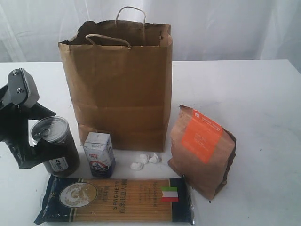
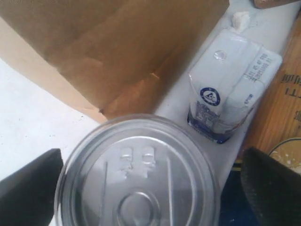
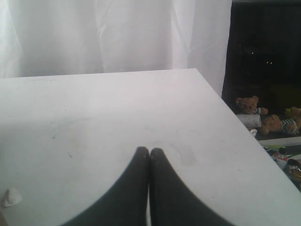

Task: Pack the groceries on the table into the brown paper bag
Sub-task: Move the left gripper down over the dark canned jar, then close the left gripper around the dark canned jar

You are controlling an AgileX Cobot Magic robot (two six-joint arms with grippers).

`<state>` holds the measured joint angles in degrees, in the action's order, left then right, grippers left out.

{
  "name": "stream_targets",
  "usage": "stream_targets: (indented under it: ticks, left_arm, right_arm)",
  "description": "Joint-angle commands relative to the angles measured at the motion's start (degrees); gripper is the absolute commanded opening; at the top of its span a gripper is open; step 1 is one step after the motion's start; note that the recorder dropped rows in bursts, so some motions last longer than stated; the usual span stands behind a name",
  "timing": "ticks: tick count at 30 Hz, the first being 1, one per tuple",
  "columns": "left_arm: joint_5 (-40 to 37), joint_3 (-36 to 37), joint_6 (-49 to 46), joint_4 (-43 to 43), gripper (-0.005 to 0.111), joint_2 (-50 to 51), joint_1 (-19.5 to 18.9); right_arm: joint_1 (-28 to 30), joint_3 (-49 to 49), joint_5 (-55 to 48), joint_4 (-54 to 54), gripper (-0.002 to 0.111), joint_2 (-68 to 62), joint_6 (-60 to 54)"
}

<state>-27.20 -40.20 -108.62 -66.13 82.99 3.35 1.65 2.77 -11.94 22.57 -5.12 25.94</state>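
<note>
Before bag (image 1: 117, 89): jar (image 1: 59, 141), carton (image 1: 99, 155), pouch (image 1: 202, 150), spaghetti pack (image 1: 117, 200), one each; three lumps (image 1: 144, 158), maybe paper. Left gripper (image 2: 150, 188) splayed round jar; right gripper (image 3: 149, 153) pinched together.

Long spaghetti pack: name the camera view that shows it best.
Exterior view: the long spaghetti pack shows end to end, label readable. The left wrist view catches only a strip of it; the right wrist view shows none.

Ext frontal, wide; L wrist close above jar (image 2: 136, 176)
</note>
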Motion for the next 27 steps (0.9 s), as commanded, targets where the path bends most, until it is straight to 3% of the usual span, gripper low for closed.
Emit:
stream_targets:
  ticks: [1,19,24,27]
  left_arm:
    - [0.6,0.2,0.8,-1.9,0.104,-0.1,0.4]
    - [2.8,0.2,0.9,-1.9,0.099,3.1,0.4]
    - [2.8,0.2,0.9,-1.9,0.075,3.1,0.4]
    - [2.8,0.2,0.9,-1.9,0.042,3.1,0.4]
  right_arm:
    - [0.4,-0.2,0.1,-0.1,0.000,-0.1,-0.2]
    - [0.4,-0.2,0.1,-0.1,0.000,-0.1,-0.2]
    - [0.4,-0.2,0.1,-0.1,0.000,-0.1,-0.2]
    - [0.4,-0.2,0.0,-0.1,0.000,-0.1,-0.2]
